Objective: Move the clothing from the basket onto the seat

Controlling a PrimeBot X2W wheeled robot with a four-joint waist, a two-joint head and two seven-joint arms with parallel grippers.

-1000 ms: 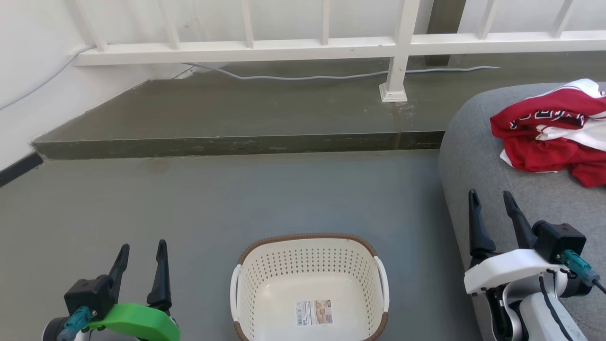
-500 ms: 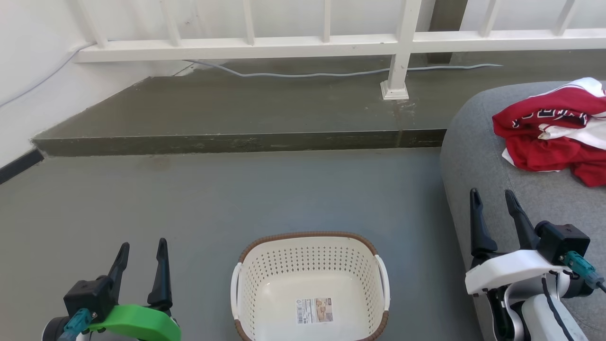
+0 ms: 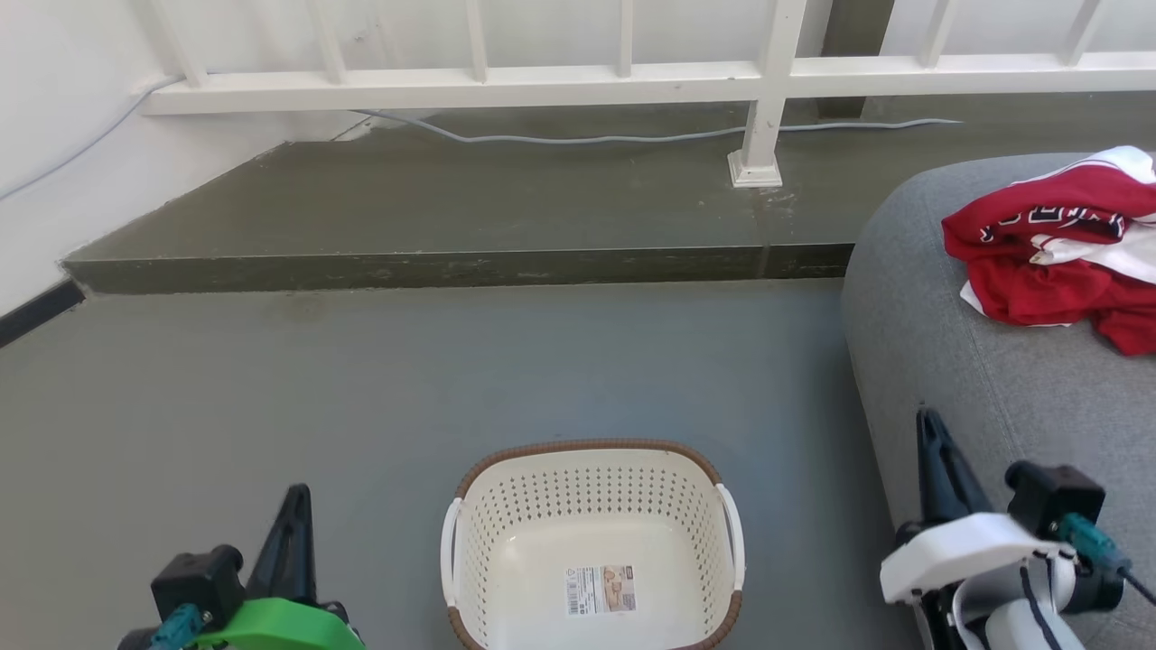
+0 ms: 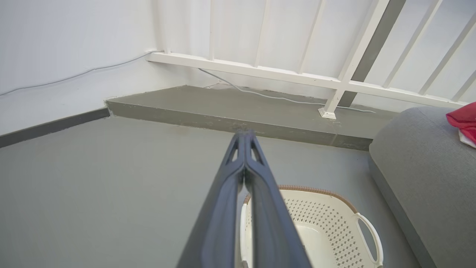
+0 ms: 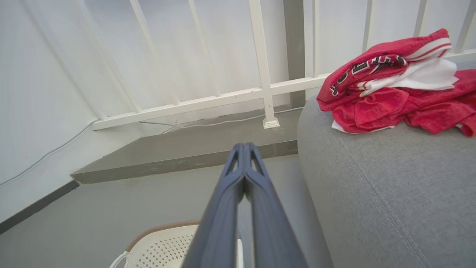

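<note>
1. My left gripper [image 3: 295, 498]: at 7 o'clock in the head view, green collar. Both dark fingers are pressed flat together, clenched with nothing between them, above the grey floor [image 3: 433, 379].
2. My right gripper [image 3: 925, 422]: at 5 o'clock, white collar. Its fingers are likewise clenched together on nothing, seen against the rounded near side of the seat [image 3: 975, 388].
3. Basket [image 3: 587, 448]: at 6 o'clock, upright on the floor, between my two grippers and apart from both. A sticker label [image 3: 599, 591] lies on its bottom.
4. Clothing [image 3: 1048, 293]: at 2 to 3 o'clock, a crumpled red-and-white heap lying on top of the seat, well apart from the basket. Dark white-edged lettering shows on its upper fold.
5. Seat: grey upholstery running from 2 to 5 o'clock. Its curved side stands near the basket's right handle.
6. Step [image 3: 433, 269]: a raised concrete ledge from 9 to 2 o'clock, beyond the basket.
7. Railing [image 3: 542, 86]: white, at 12 o'clock, with one post [image 3: 763, 135] footed on the step. A grey cable [image 3: 587, 140] lies along the step under the rail.
8. Wall [image 3: 54, 135]: white, at 10 o'clock, with a dark skirting strip [image 3: 36, 316] at its foot.
</note>
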